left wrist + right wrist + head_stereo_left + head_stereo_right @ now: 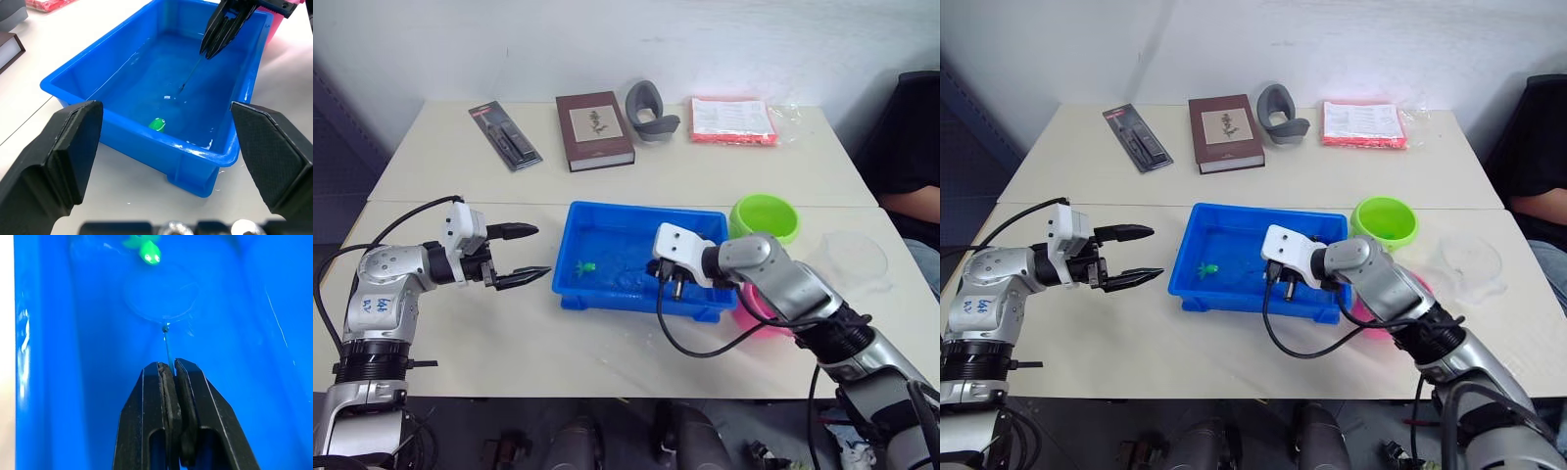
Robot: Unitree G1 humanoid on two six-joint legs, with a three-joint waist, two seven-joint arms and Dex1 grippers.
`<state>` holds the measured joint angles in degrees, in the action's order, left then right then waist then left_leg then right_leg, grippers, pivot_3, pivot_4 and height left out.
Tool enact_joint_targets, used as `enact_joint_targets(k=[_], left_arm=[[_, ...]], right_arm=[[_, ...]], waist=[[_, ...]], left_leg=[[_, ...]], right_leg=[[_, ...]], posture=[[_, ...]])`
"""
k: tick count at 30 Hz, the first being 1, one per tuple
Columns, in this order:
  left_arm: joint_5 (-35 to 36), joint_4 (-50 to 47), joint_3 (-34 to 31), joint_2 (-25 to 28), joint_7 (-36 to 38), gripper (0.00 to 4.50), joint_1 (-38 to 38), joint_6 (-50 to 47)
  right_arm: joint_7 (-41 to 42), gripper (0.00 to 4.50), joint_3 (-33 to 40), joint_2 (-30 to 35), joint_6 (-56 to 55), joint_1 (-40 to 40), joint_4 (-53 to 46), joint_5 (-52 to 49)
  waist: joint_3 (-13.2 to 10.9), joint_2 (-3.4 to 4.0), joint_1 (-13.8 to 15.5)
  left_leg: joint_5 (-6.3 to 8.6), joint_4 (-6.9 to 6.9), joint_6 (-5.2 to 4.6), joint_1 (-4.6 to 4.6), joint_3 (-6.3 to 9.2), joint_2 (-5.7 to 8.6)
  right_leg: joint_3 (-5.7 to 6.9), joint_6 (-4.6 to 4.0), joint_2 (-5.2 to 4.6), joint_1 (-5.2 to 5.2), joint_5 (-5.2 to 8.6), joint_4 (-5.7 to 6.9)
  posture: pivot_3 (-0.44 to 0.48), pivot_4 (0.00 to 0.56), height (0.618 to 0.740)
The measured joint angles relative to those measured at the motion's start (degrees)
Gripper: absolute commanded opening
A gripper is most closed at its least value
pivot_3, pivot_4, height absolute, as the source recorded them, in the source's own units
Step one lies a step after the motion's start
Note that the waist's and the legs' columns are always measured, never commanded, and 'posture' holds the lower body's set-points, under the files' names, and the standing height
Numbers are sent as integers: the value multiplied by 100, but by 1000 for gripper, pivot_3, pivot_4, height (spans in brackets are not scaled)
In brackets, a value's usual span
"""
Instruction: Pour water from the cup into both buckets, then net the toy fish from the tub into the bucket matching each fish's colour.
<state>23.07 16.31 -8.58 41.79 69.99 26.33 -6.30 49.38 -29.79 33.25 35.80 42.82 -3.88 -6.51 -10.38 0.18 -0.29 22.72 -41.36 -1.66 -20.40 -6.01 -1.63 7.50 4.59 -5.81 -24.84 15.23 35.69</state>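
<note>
The blue tub (641, 209) sits mid-table, with water and one green toy fish (586, 265) near its left end. My right gripper (168, 364) reaches down into the tub and is shut on the thin handle of the net (159, 296), whose round hoop lies underwater just short of the fish (149, 252). To the left of the tub my left gripper (541, 252) hangs open and empty. The green bucket (764, 217) stands behind the tub's right end. The pink bucket (759, 311) is mostly hidden behind my right arm. The clear cup (854, 259) rests at the far right.
Along the back of the table lie a black packaged tool (505, 136), a brown book (594, 129), a grey curved object (649, 110) and a red packet (732, 119). A person's arm (911, 206) shows at the right edge.
</note>
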Motion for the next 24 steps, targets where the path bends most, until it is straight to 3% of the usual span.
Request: enact_joint_targets(k=[10,17,24], left_arm=[[-10,62,-13,119,8,4464,10,18],[-20,252,35,86,70,4464,127,112],[-17,263,260,-246,159,4464,617,109]], right_arm=[[37,0,671,-382,50,-239,-188,-259],[343,0,1509,328,508,-950,-1364,-841],[362,0,2992,1160,860,-2211,-2531,-1553]], waist=[[0,0,0],[0,0,11],[0,-4,56]], left_leg=[[0,1,1,0,0,0],[1,3,1,0,1,1],[1,5,1,1,4,5]], right_leg=[[0,0,0,0,0,-1],[1,0,1,1,0,-3],[2,1,1,6,0,-7]], posture=[[0,150,740],[0,150,740],[0,150,740]])
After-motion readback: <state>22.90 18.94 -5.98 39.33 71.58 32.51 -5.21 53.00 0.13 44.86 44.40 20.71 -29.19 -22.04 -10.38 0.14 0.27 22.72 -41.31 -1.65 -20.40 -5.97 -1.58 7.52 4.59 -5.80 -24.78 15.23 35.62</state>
